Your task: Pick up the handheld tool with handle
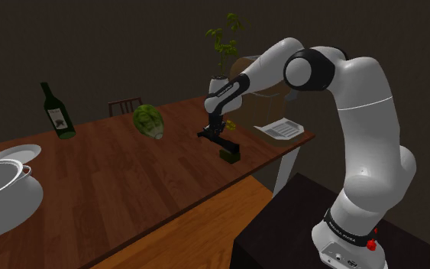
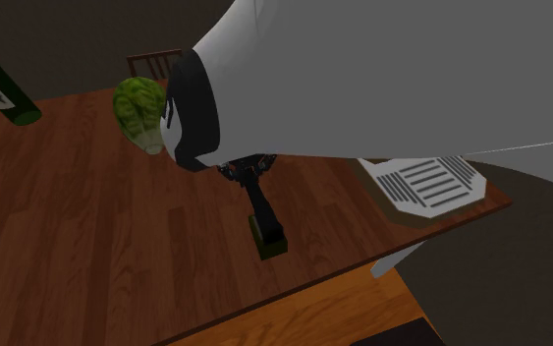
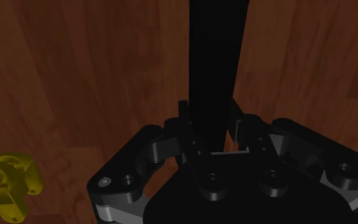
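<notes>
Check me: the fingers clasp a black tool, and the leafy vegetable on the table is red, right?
No, the leafy vegetable is green, as the shoulder view shows. The fingers do clasp the black tool, and the vegetable is on the table.

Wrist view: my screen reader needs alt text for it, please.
The black gripper clasps a long black tool that stretches away over a brown wooden table. A small yellow object lies on the table beside the gripper.

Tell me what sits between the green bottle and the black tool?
A green leafy vegetable lies between the green bottle and the black tool, seen in the shoulder view.
</notes>
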Available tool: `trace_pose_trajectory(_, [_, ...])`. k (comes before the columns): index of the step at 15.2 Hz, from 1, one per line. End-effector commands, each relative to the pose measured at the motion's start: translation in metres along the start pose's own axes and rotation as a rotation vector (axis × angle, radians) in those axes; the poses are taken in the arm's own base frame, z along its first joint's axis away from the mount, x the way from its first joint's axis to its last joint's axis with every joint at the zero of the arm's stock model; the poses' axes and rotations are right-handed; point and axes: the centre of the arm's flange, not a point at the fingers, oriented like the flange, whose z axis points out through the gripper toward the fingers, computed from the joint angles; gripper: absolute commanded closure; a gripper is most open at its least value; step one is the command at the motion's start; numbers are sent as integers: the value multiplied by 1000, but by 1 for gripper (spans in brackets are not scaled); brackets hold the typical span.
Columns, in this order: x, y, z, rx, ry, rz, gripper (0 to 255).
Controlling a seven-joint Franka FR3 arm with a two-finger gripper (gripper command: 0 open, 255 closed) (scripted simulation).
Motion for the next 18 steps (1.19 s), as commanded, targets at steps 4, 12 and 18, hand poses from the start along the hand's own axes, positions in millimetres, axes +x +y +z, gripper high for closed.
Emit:
trace_pose_trajectory(4, [0, 0, 0, 0, 0, 0, 255])
trace_pose_trajectory(12, [2, 0, -36, 0, 0, 0, 255])
trace_pose_trajectory(18, [4, -1, -68, 0, 0, 0, 255])
